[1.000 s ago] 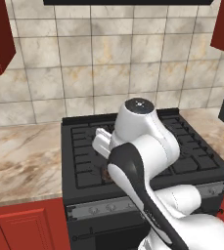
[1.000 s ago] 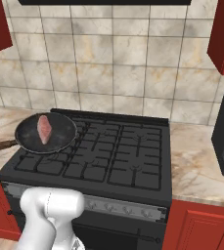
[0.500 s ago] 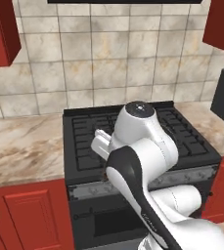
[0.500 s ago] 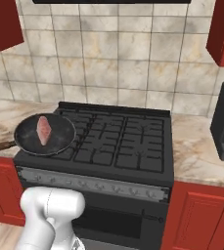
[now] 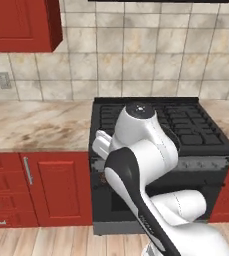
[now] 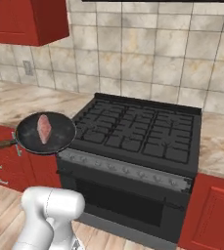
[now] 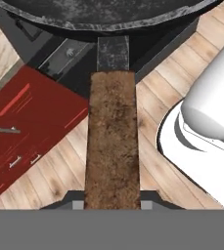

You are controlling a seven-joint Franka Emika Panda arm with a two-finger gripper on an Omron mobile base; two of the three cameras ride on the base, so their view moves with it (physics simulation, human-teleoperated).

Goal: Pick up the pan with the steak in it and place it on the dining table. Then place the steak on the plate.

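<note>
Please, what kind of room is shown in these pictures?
It looks like a home kitchen: a black gas stove set between red cabinets, marbled countertops, and a tiled wall behind.

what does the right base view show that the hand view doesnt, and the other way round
Right base view alone: the steak lying inside the pan, the pan held in the air off the stove's front left corner, plus the tiled wall and the marbled countertop.

Hand view alone: the gripper shut on the brown handle at its near end, with the wooden floor below.

Both: the black pan, its handle and red cabinet fronts.
</note>
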